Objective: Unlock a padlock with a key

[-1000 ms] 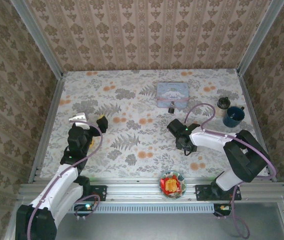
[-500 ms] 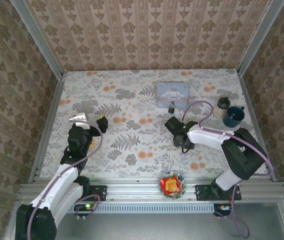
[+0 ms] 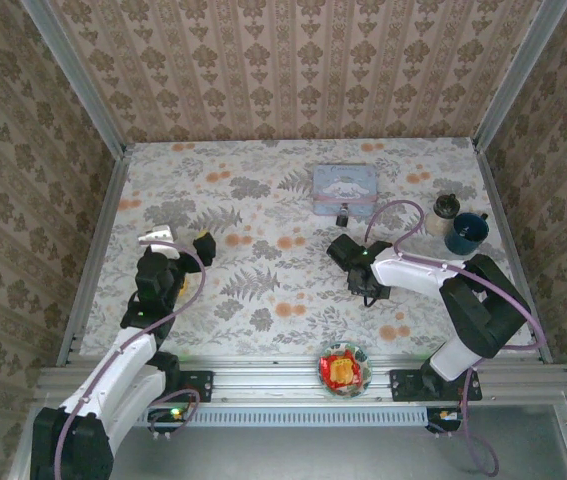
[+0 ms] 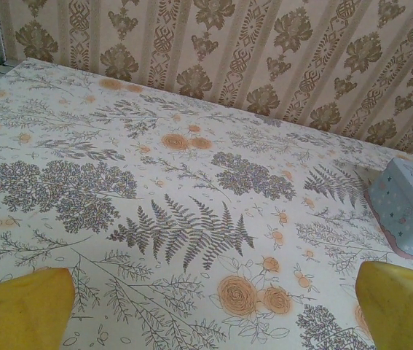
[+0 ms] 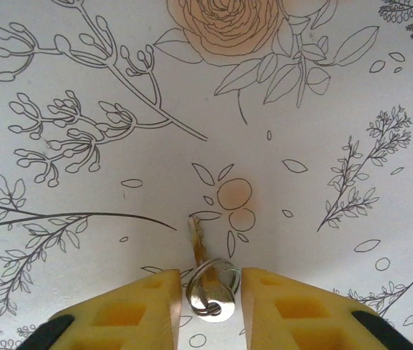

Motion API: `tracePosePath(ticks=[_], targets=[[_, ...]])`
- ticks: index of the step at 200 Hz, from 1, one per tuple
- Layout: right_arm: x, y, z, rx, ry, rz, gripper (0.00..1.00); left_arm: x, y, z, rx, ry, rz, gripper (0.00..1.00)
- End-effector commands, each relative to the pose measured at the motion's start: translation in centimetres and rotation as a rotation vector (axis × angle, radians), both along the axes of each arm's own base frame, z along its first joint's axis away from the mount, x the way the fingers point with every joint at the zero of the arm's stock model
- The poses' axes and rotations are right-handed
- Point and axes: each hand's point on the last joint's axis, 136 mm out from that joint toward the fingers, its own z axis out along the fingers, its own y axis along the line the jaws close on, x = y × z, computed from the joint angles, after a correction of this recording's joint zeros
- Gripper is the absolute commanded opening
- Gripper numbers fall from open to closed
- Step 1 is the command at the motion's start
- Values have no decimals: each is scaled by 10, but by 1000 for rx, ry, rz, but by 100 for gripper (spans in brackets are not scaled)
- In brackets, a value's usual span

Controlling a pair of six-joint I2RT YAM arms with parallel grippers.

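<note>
Down at the bottom middle of the right wrist view, the right gripper has its yellow fingers set close on either side of the silver ring of the key, which lies flat on the floral table. Whether they actually pinch it cannot be told. In the top view, the padlock sits right of centre, just below the light blue tin. At the left of that frame, the left gripper is spread wide.
</note>
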Motion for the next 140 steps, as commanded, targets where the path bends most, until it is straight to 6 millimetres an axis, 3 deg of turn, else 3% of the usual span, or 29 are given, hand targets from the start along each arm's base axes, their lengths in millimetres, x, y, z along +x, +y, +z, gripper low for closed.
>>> tracePosePath(ticks=[1,61,140], targets=[[-10,-14,0,-57,6,-29,26,2,-1,10,-18,-25,3,100],[-11,-18,7,-65,-12,-22,9,1,-2,9,-27,-18,-1,100],[-11,-20,14,-69,-24,-17,7,1,-2,8,-34,-14,-2,100]])
